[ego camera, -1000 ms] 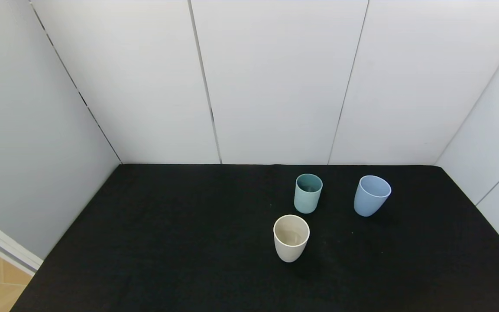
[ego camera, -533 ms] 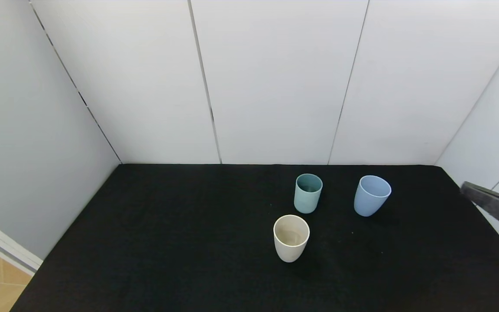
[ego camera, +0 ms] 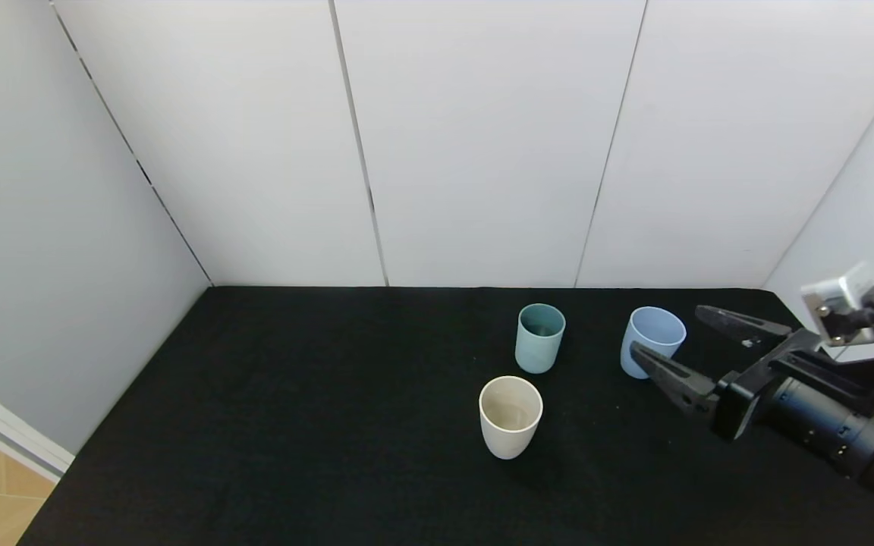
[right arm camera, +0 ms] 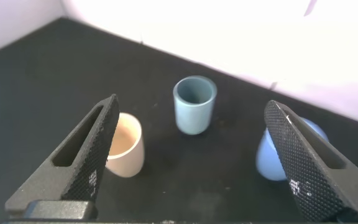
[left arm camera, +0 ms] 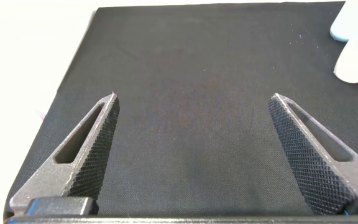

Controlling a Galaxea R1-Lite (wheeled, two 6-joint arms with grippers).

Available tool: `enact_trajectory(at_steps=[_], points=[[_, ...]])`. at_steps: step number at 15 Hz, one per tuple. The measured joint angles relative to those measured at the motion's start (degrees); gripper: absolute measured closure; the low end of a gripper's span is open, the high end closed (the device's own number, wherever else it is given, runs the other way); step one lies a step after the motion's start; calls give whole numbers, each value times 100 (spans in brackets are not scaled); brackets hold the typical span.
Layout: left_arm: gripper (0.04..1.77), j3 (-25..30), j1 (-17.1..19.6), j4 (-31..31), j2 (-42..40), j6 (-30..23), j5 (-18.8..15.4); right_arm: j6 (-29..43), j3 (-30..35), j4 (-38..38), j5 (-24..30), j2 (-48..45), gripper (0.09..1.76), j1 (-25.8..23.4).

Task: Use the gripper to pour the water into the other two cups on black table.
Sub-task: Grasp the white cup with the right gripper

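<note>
Standing upright on the black worktop [ego camera: 293,425], the cream cup [ego camera: 510,415] sits nearest the robot, with the teal-green cup [ego camera: 539,337] just behind it and the light blue cup [ego camera: 651,340] off to the right, all three apart from one another. The cream cup is matte, handleless and slightly tapered; any water inside is too faint to make out. The right claw [ego camera: 672,337] reaches in from the right edge with its jaws spread wide and nothing between them, its nearer finger crossing in front of the blue cup's lower side. The right wrist view adds what the head view cannot: a look between the ribbed black fingers [right arm camera: 86,162] at all three cups, the teal-green one in the middle of the gap. The left claw [left arm camera: 194,102], unseen from the head camera, appears only in its own wrist view, jaws likewise wide apart over bare cloth. White panel walls [ego camera: 482,136] enclose the scene.
</note>
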Motion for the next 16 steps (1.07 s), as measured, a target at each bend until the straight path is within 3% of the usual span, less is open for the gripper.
enact_trajectory(at_steps=[2, 8, 14, 16], points=[[9, 0, 0, 0, 0, 0, 0, -35, 245, -435, 2, 494, 15, 204], [9, 0, 0, 0, 0, 2, 0, -82, 483, -586, -328, 1419, 15, 855], [9, 0, 0, 0, 0, 2, 0, -160, 483, -2053, -666, 2682, 15, 1329], [9, 0, 0, -2, 0, 2, 0, -195, 478, -2142, -688, 2994, 15, 1408]])
